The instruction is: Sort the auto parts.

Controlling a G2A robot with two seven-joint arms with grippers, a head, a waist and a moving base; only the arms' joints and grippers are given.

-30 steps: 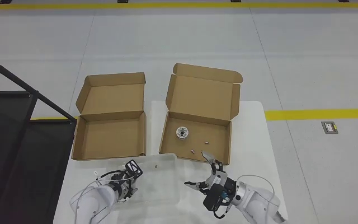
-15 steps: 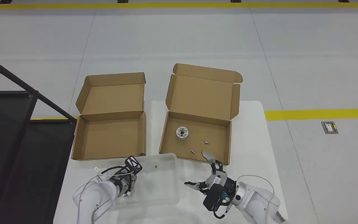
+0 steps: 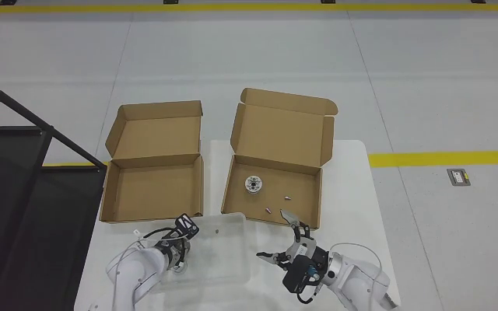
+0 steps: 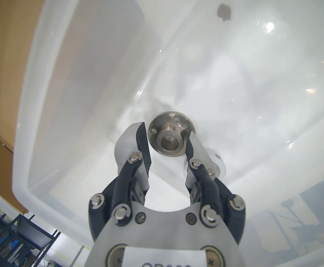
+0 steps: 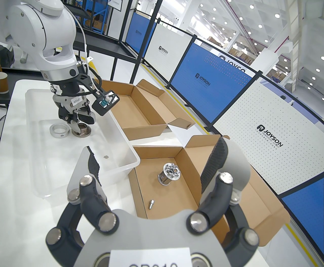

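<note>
Left wrist view looks down into the clear bin [image 4: 26, 131], where the left pincer [image 4: 164, 145] points down at a slant and straddles a flanged metal hub [image 4: 170, 138] standing on the bin floor. Its jaws are drawn narrow, one pad against the flange and the other a sliver off the barrel, so I judge the grip not yet closed home. The slanted approach probably suits the hub's upright barrel, which offers the only sides worth pinching. A loose metal ring [image 4: 219, 165] lies just beside the hub, partly behind one finger, and a small dark bit [image 4: 224, 12] sits well apart toward the bin's other end. The bin rests at the near edge of the surface [image 3: 350, 202], left of the middle, with two cardboard boxes beyond it toward the far edge: the left box [image 3: 152, 190] and the right box [image 3: 299, 186]. The right box's floor already carries a drilled cylindrical part [image 5: 168, 174] and two small bolts [image 5: 151, 203], which suggests each box takes its own kind. The right pincer [image 5: 155, 148] hangs spread wide, gripping nothing, near the near right corner and facing the boxes, probably parked out of the way. Against the top view a second ago, the left arm's wrist has swung slightly toward the surface's far edge and to the right, while the right arm has not moved.
</note>
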